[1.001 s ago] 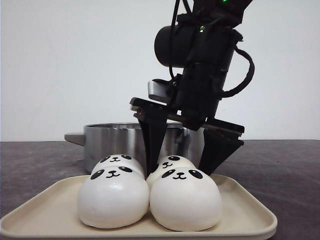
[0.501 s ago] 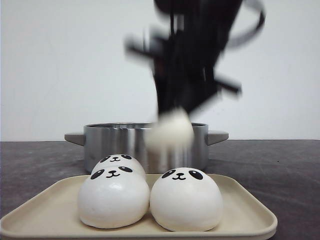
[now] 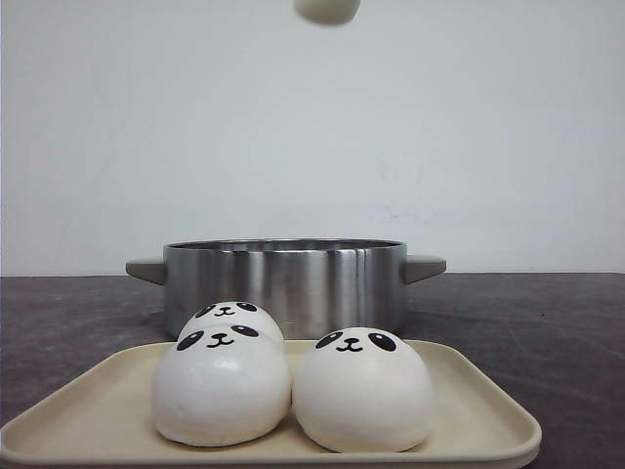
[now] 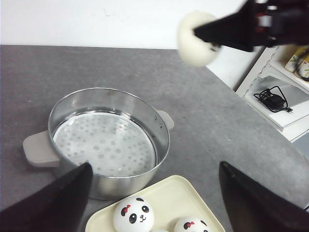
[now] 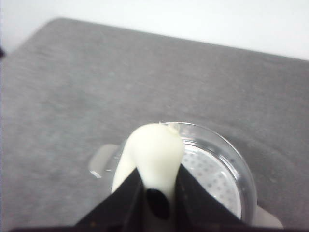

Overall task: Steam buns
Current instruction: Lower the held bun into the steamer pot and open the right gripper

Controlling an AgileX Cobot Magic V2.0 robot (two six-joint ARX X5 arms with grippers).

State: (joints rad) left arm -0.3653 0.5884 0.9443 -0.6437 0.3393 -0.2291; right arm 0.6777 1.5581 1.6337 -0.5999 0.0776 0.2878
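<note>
One bun we're squeezing in right gripper, stretched upright above pot; left gripper gaping.

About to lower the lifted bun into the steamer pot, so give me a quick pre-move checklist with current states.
1. Grip: right hand is shut on the lifted bun, which is squeezed between the fingers. Ok.
2. Pot open: the pot has no lid, and its perforated steamer plate is bare. Ok.
3. Bun over the pot: the right wrist view shows the pot below the bun, but exact centering is unclear. Cannot tell.
4. Left hand out of the way: open, holding nothing, above the tray side. Ok.
5. Remaining buns: three buns sit on the tray, undisturbed. Ok.
</note>
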